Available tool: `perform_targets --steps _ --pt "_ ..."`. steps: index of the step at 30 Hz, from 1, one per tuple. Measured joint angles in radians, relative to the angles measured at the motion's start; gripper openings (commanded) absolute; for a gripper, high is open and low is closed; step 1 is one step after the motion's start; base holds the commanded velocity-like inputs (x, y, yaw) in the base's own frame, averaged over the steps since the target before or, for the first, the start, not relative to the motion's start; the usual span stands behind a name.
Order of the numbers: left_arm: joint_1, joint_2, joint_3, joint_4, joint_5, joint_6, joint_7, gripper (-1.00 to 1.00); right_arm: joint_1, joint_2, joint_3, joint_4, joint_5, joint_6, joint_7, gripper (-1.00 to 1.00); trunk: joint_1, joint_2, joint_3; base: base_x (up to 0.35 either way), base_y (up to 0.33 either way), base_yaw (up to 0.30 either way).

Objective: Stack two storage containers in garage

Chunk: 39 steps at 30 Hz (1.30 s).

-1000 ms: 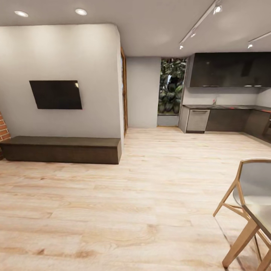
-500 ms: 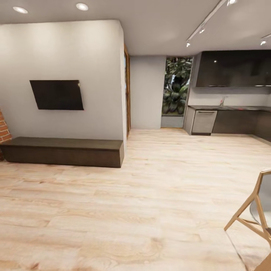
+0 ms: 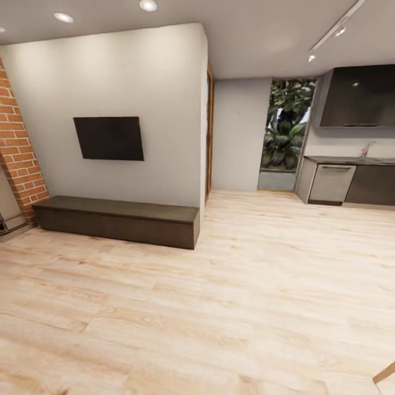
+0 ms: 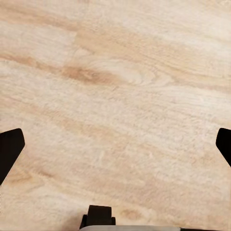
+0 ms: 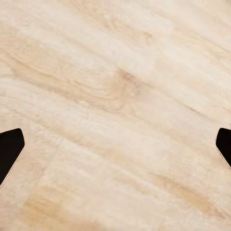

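Observation:
The two storage containers are out of view, and so is the garage. Light wood plank floor (image 3: 230, 296) stretches ahead in the head view. In the left wrist view my left gripper (image 4: 115, 149) is open, its black fingertips (image 4: 9, 149) far apart over bare planks, with nothing between them. The right gripper (image 5: 115, 149) is open as well, its fingertips (image 5: 9, 149) at both edges of the right wrist view above the same wood floor.
A long dark low bench (image 3: 118, 219) stands against a white wall under a black screen (image 3: 109, 138). A brick wall (image 3: 19, 159) rises at the left. A passage (image 3: 209, 137) opens beside the wall's corner. Dark kitchen cabinets (image 3: 351, 184) line the right, near a window with plants (image 3: 285, 131).
The camera has turned left: bench and screen slid right in the picture, more of the brick wall came into view, and the wooden chair slipped mostly off the right edge.

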Motion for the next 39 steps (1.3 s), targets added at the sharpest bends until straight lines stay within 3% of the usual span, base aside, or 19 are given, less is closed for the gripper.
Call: perform_targets --steps 39 --pt "0.000 -0.002 0.000 0.000 -0.001 0.000 0.000 1.00 0.000 0.000 0.000 0.000 0.000 0.000 0.000 1.00 0.000 0.000 0.000 0.329 0.000 0.251"
